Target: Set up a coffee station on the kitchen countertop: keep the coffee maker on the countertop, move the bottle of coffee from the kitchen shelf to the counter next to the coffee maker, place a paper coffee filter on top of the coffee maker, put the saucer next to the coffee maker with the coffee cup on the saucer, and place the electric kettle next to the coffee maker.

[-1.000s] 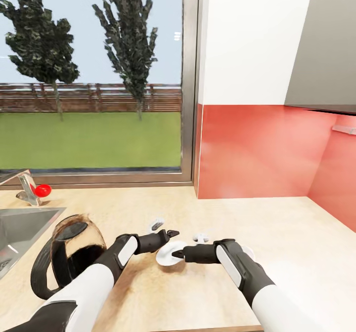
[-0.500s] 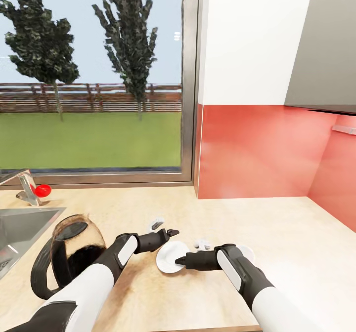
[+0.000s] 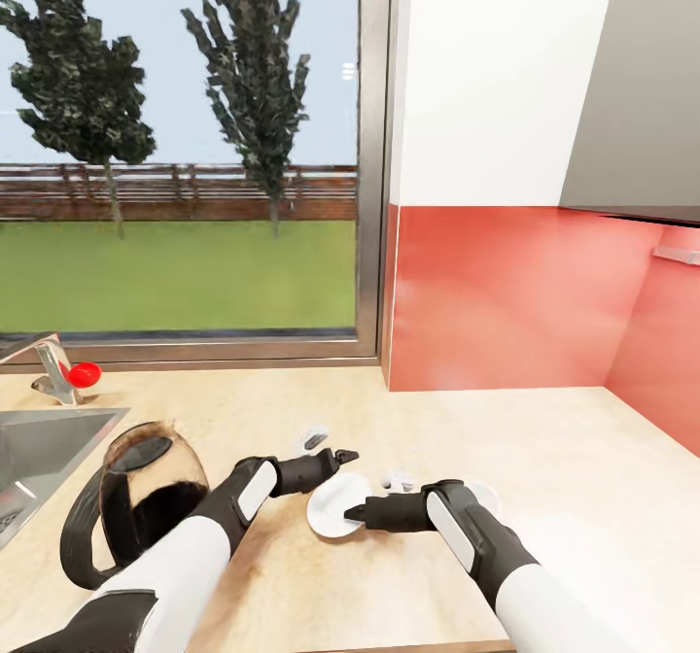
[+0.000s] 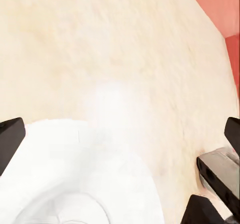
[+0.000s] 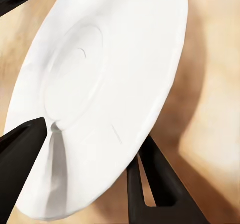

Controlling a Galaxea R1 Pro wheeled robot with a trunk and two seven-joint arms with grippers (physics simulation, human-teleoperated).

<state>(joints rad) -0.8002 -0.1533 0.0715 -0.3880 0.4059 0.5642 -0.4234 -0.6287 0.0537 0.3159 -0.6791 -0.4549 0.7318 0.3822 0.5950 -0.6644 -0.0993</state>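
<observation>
Kitchen bench (image 3: 544, 439), window behind. Near the front edge the right tool (image 3: 356, 513) pinched the rim of the saucer (image 3: 335, 507), one finger above and one below. The saucer lay just ahead of it, slightly tilted. Left tool (image 3: 342, 456) hovered spread just beyond the saucer's far rim, a bit further along the bench than a second before. Kettle (image 3: 146, 493) sat toward the sink (image 3: 39, 449).

Counter (image 3: 583, 459) to the right of the saucer (image 3: 331, 507) is taken up by the right arm, with small white items just beyond it. Left side is crowded: kettle (image 3: 146, 498) sits near the sink (image 3: 39, 449), with the left arm (image 3: 224, 517) between kettle and saucer. Right arm (image 3: 476, 536) blocks the saucer's right edge. Faucet (image 3: 49, 366) stands well back by the window (image 3: 185, 148).
</observation>
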